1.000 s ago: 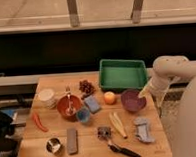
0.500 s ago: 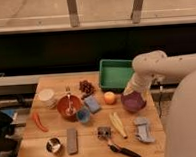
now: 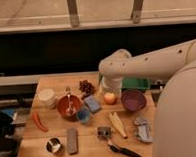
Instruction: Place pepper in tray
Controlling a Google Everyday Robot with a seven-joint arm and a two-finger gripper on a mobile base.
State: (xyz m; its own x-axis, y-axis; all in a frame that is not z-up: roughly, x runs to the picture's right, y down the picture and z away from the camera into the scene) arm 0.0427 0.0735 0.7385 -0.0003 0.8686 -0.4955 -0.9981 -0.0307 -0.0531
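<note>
The red-orange pepper (image 3: 39, 121) lies on the wooden table (image 3: 93, 147) near its left edge, by itself. The green tray (image 3: 136, 82) stands at the table's back right; the white arm hides most of it. My arm reaches in from the right, and the gripper (image 3: 111, 88) hangs down over the table's back middle. It is just above the round orange fruit (image 3: 110, 98), in front of the tray's left part and far to the right of the pepper. I see nothing held in it.
A purple bowl (image 3: 134, 100) stands right of the fruit. A brown bowl with a spoon (image 3: 69, 106), white cup (image 3: 46, 97), grapes (image 3: 86, 86), blue sponge (image 3: 91, 103) and blue cup (image 3: 83, 114) lie between gripper and pepper. Yellow strips (image 3: 117, 124), a metal cup (image 3: 53, 145) and a brush (image 3: 123, 150) lie in front.
The arm has swung left from the table's right edge, across the tray, to the back middle of the table. The pepper and the other things have not moved.
</note>
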